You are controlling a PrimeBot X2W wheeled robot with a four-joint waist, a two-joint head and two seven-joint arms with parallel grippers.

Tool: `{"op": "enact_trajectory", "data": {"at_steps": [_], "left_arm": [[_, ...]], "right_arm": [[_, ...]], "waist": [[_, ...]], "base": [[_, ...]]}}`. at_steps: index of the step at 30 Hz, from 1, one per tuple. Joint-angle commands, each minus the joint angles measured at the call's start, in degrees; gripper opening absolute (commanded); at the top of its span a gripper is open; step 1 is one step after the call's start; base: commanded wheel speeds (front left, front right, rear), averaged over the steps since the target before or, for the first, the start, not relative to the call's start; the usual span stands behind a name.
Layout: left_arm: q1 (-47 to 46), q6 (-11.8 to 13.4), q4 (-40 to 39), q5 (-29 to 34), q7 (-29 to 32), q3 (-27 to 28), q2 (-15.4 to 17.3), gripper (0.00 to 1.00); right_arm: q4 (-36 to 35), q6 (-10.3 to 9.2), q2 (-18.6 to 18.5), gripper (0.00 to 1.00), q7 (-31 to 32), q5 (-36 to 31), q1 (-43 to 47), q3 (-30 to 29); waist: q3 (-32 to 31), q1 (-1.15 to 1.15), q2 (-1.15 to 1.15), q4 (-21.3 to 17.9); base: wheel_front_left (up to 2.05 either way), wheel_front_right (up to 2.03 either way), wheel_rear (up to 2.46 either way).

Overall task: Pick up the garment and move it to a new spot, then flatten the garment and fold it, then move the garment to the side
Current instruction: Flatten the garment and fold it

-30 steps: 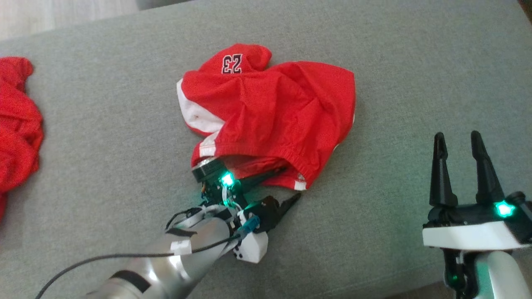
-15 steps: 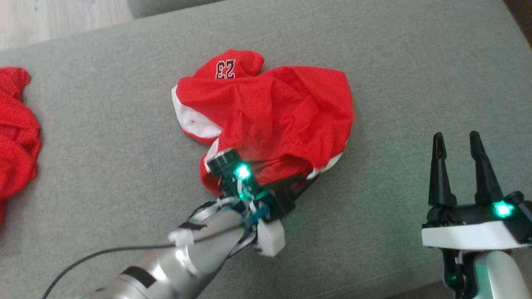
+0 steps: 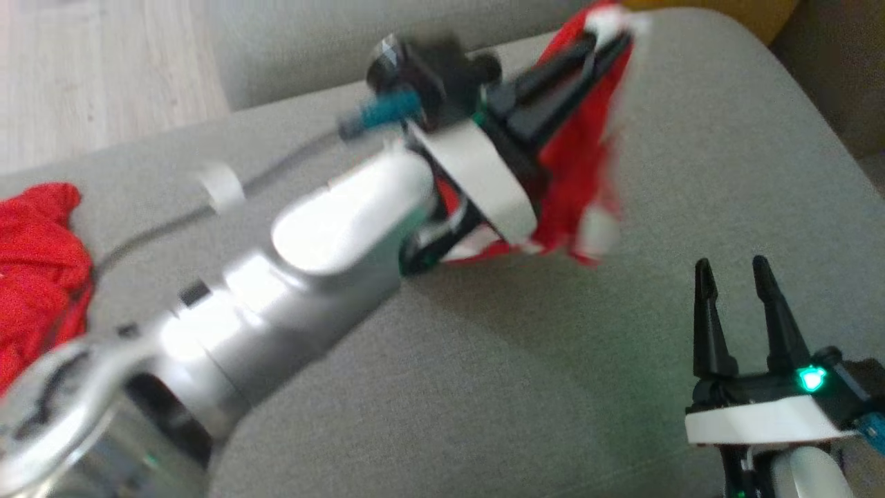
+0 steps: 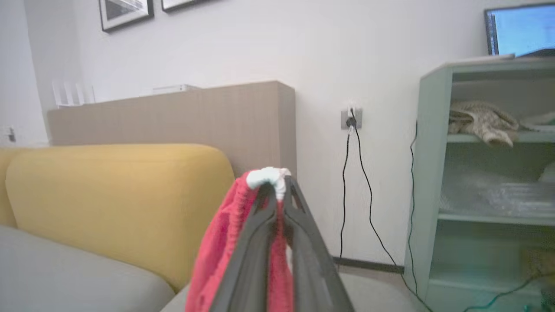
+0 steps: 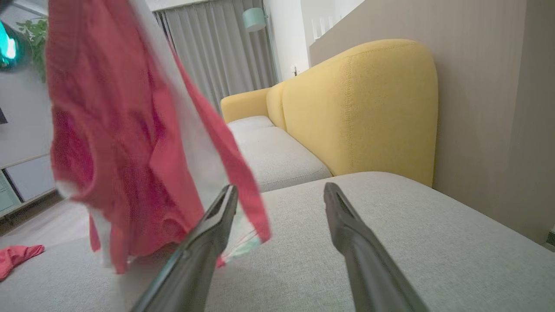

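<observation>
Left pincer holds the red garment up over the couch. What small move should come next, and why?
Probably carry it sideways and lower it onto bare grey cushion: the left pincer is shut on the white-trimmed edge of the garment, the cloth hangs bunched, and the right pincer stands open.

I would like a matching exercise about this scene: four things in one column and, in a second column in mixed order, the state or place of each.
Column one
1. left end effector
2. right end effector
3. red garment
4. other red cloth

Column two
A. lies on the grey cushion, at the robot's left
B. open, holding nothing
C. hangs down, gripped at its top edge
D. shut on fabric

Pairs: 1-D, 2-B, 3-C, 4-A
</observation>
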Motion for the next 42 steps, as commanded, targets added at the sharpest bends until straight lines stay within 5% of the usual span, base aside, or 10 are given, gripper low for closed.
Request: {"op": "enact_trajectory", "data": {"at_steps": [1, 7, 14, 26, 39, 40, 41, 42], "left_arm": [[-2.2, 0.1, -1.5, -1.4, 0.2, 1.8, 2.0, 0.0], [0.9, 0.1, -4.3, -11.3, 0.3, -0.8, 10.4, 0.0], [15.7, 0.7, -2.6, -12.6, -1.9, -3.4, 15.8, 0.0], [28.0, 1.1, -1.9, -5.2, -2.7, 6.5, 14.0, 0.0], [31.6, 0.3, -1.7, 0.5, -2.7, 10.8, 12.1, 0.0], [31.6, 0.3, -1.6, 0.7, -2.7, 11.0, 12.0, 0.0], [31.7, 0.3, -1.5, 0.9, -2.7, 11.1, 11.9, 0.0], [31.7, 0.2, -1.5, 1.1, -2.7, 11.2, 11.8, 0.0]], "right_arm": [[-1.8, -0.04, -0.4, 1.0, -0.2, 0.4, -1.0, 1.2], [-2.3, -0.04, -0.4, 1.0, -0.2, 1.0, 1.0, 0.0], [-0.5, -0.04, -0.4, 1.0, -0.2, 2.0, 2.7, -0.2], [15.5, -0.04, -0.4, 1.0, -0.2, 7.1, 1.9, 3.7], [22.1, -0.04, -0.4, 1.0, -0.2, 9.0, -2.0, 4.6], [22.6, -0.04, -0.4, 0.88, -0.2, 9.1, -2.4, 4.7], [23.1, -0.04, -0.4, 0.47, -0.2, 9.3, -2.8, 4.7], [23.5, -0.04, -0.4, 0.16, -0.2, 9.4, -3.1, 4.8]], "waist": [[-1.3, 0.01, 0.0, 0.2], [-2.8, 0.01, 0.0, 4.5], [-0.3, 0.01, 0.0, 10.6], [2.3, 0.01, 0.0, 16.0], [2.7, 0.01, 0.0, 17.2], [2.7, 0.01, 0.0, 17.3], [2.8, 0.01, 0.0, 17.5], [2.8, 0.01, 0.0, 17.5]], "base": [[0.0, 0.0, 0.0], [0.0, 0.0, 0.0], [0.0, 0.0, 0.0], [0.0, 0.0, 0.0], [0.0, 0.0, 0.0], [0.0, 0.0, 0.0], [0.0, 0.0, 0.0], [0.0, 0.0, 0.0]]}}
